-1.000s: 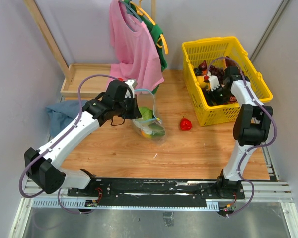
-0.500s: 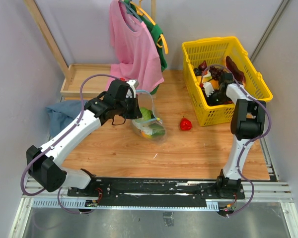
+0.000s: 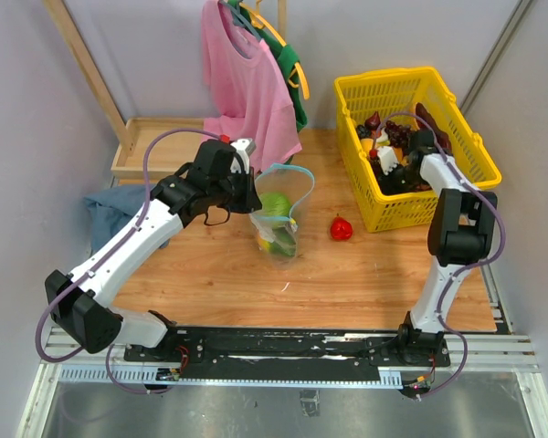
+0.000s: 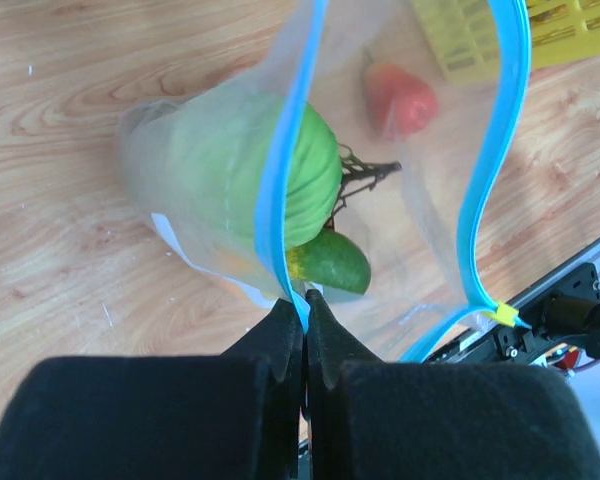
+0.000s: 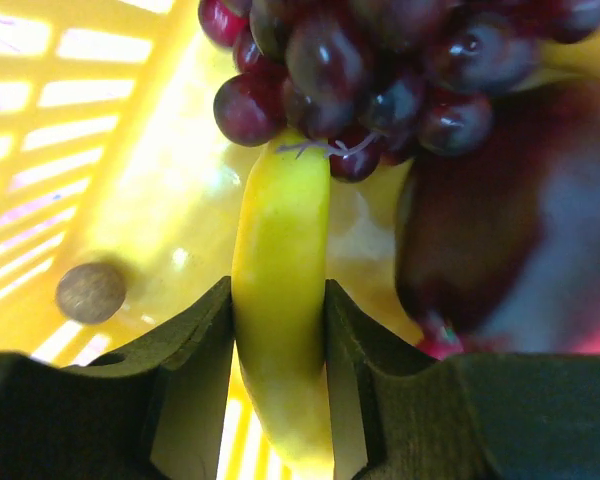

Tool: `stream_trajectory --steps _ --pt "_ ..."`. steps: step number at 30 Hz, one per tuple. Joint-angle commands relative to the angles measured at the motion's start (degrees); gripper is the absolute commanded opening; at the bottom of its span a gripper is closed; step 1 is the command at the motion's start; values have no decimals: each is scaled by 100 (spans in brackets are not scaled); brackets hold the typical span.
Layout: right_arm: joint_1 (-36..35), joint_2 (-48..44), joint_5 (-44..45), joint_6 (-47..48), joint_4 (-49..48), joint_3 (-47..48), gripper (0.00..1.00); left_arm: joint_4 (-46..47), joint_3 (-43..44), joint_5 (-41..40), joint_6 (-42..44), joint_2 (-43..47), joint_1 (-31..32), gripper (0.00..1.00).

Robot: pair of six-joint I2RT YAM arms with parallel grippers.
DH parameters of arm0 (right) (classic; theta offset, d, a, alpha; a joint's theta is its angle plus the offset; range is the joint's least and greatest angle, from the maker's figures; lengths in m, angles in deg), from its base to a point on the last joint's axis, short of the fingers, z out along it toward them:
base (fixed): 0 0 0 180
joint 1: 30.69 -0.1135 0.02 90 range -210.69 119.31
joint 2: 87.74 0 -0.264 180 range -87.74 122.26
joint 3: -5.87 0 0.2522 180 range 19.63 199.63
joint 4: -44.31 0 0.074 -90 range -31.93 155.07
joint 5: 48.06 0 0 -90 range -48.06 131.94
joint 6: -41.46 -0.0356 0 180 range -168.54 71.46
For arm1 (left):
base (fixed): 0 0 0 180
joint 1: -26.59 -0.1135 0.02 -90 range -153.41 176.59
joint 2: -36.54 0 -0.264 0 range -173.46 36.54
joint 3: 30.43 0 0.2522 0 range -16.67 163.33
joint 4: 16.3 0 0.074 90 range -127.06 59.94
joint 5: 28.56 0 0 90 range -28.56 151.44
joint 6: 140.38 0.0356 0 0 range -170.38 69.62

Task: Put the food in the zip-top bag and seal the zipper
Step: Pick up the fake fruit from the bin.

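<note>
The clear zip-top bag stands on the table centre with its teal-blue zipper gaping open. It holds a green fruit and another green piece. My left gripper is shut on the near zipper edge and holds the mouth up; it also shows in the top view. My right gripper is inside the yellow basket, shut on a yellow banana-like food below a purple grape cluster. A red fruit lies on the table right of the bag.
A pink shirt hangs at the back over a wooden tray. A blue cloth lies at the left. The basket holds several more foods.
My left gripper has lifted the bag's edge, and the mouth now stands wider and more upright. My right gripper has shifted a little inside the basket.
</note>
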Motion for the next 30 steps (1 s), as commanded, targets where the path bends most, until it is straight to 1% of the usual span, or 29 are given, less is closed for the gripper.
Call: stream_trajectory --steps 1,4,6,12,21,25,30 --pt "-53 -928 -59 -237 -218 -20 10 123 304 89 197 112 15 0" --pt "-53 -1320 -113 -502 -341 -80 9 152 319 126 194 89 14 0" --pt "-56 -1574 -125 -850 -481 -154 8 169 311 174 192 64 12 0" --pt "-62 -2261 79 -2231 -1212 -559 6 171 213 125 166 27 15 0" --pt "-64 -2914 159 -4020 -2066 -970 4 265 39 160 115 46 13 0" --pt "-87 -3407 253 -4688 -2448 -1105 1 311 -2 142 87 80 13 0" --pt "-191 -4041 353 -5510 -2797 -1291 1 325 -5 150 35 57 14 0"
